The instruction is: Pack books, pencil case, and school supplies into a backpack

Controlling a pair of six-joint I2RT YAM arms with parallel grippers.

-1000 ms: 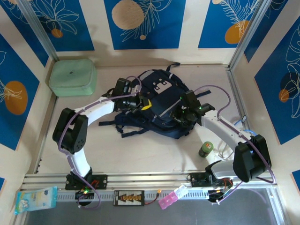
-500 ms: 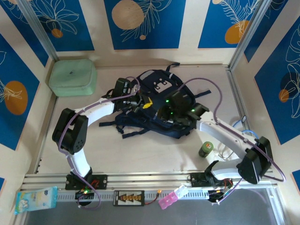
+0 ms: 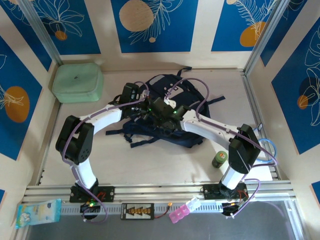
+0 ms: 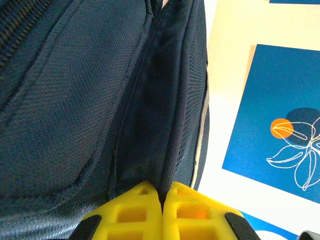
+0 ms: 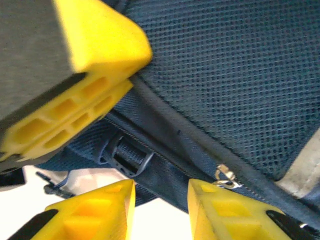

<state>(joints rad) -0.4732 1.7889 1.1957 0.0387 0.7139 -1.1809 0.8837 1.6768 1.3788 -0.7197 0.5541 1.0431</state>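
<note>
Closely | left jaws pinch backpack (image 4: 75, 100) fold | right wrist: zipper pull (image 5: 226, 176)

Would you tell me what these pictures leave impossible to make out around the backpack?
- Inside of the backpack: top view, its own fabric covers it.
- Left gripper pinch: left wrist view, the bottom edge cuts it off.
- Zipper pull: right wrist view, contact with the right gripper unclear.
- Green container label: top view, too small.

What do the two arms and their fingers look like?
The left arm and right arm have white links, bulky black joints and purple cables looping along them. The fingers are yellow blocks with hollow cells.
</note>
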